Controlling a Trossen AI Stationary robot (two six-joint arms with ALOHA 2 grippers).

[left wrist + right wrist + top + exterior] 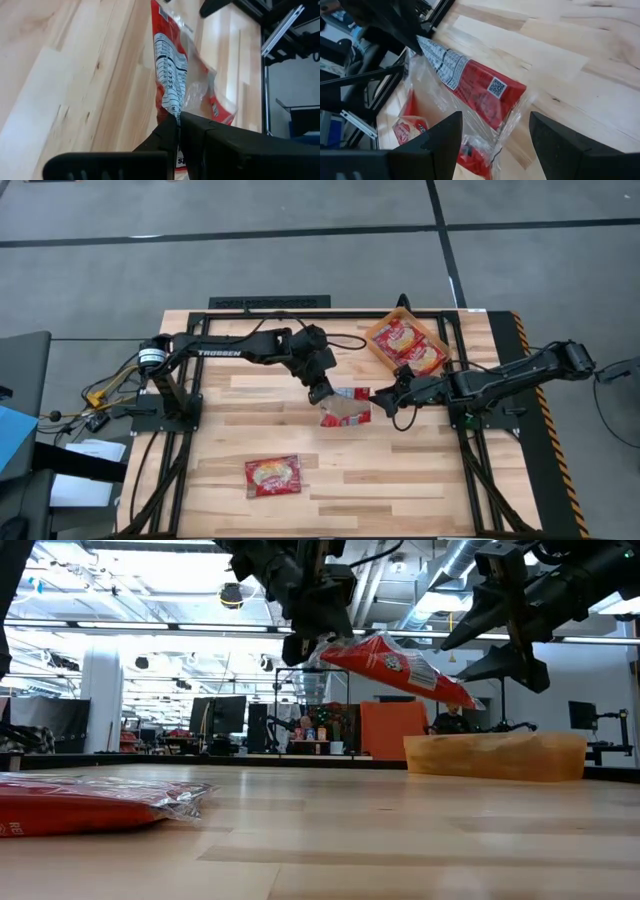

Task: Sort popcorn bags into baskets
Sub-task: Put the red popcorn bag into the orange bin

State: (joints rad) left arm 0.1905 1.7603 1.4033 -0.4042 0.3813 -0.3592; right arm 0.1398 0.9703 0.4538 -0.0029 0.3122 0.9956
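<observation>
The left gripper is above the table centre, fingers closed on the edge of 1 popcorn bag. The low view shows this bag lifted clear of the wood, hanging tilted. The right gripper is just beside the held bag's far end, fingers spread wide, gripping nothing. A second popcorn bag lies flat near the table's front edge, well apart from both arms. The orange basket sits at the back right of the table and contains at least 2 bags.
</observation>
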